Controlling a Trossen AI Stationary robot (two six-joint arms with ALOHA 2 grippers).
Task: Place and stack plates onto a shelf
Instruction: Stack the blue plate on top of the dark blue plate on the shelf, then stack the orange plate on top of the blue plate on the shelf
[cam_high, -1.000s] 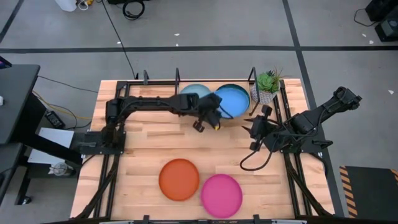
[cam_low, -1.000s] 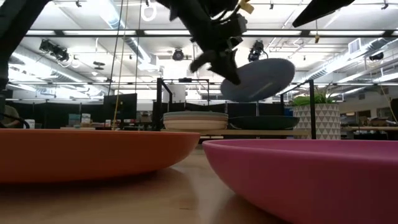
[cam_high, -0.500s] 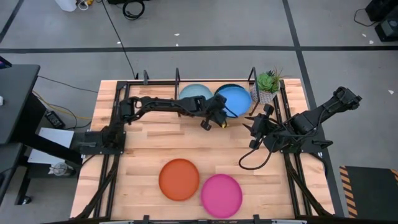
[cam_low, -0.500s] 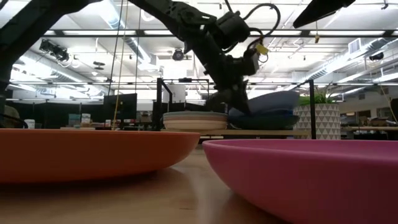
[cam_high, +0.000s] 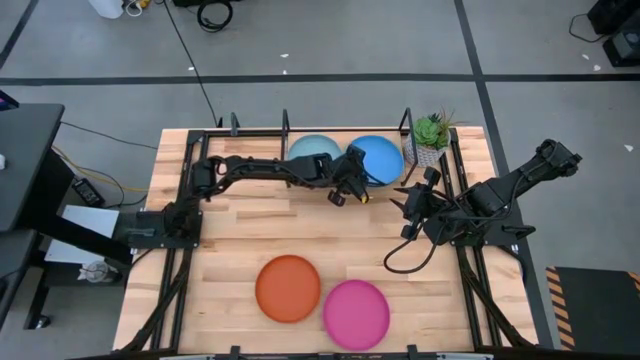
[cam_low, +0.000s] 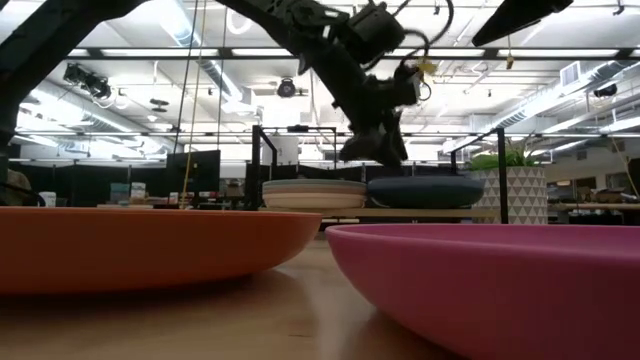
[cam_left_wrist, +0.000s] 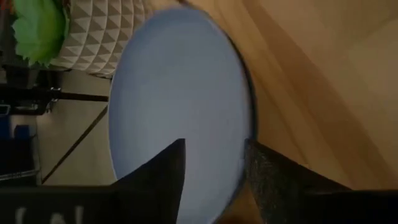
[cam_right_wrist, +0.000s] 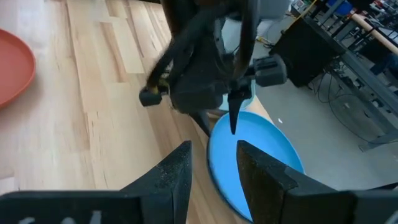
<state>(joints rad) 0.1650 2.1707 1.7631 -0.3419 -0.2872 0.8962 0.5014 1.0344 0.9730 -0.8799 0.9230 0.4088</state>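
The blue plate (cam_high: 380, 157) lies flat on a dark plate on the right side of the shelf (cam_high: 408, 122); the low view shows that pair (cam_low: 425, 190) beside a stack of pale plates (cam_low: 314, 192) topped by a light teal one (cam_high: 315, 150). My left gripper (cam_left_wrist: 214, 146) is open just above the blue plate's near rim (cam_left_wrist: 245, 130); the low view shows its fingers (cam_low: 368, 155) clear of the plate. My right gripper (cam_right_wrist: 214, 146) waits open over the table's right side (cam_high: 403, 200), nothing between its fingers. An orange plate (cam_high: 288, 288) and a pink plate (cam_high: 356, 313) rest on the table near its front edge.
A small potted green plant (cam_high: 431, 135) in a patterned white pot stands at the shelf's right end, close to the blue plate. The shelf's black upright posts (cam_high: 285, 125) stand at its two ends. Bare wooden tabletop (cam_high: 250, 225) lies between the shelf and the two front plates.
My left gripper has brought the blue plate down from a tilted hold in the air onto the dark plate in the shelf, then opened and let go. The plate now lies flat and the fingers are slightly above its near rim.
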